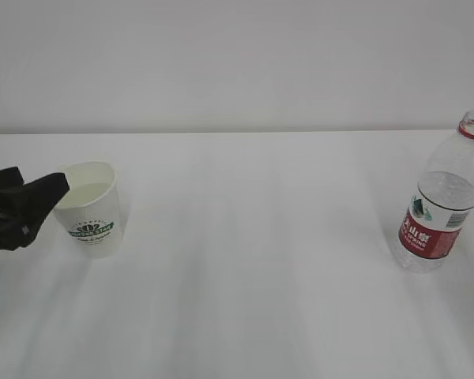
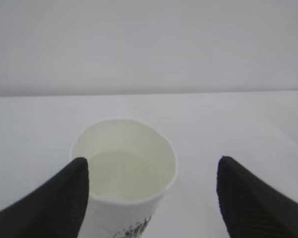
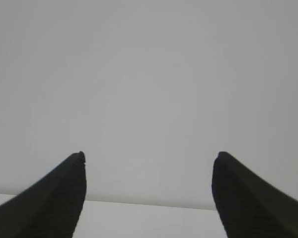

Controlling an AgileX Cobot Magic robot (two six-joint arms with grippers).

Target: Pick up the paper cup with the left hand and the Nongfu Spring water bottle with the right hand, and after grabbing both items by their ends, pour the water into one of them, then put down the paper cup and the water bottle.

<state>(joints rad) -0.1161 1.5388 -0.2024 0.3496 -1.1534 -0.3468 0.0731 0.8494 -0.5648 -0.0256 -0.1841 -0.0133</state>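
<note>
paper cup (image 1: 92, 209) upright left on worktop (image 1: 253, 300), liquid inside | bottle (image 1: 445, 207) uncapped, far right, looks about half full | left tool (image 2: 151, 171) spread, one finger touching or just beside cup | right tool (image 3: 148, 163) spread, holding nothing | step: looks like put-down finished; next: back left tool off.
</note>
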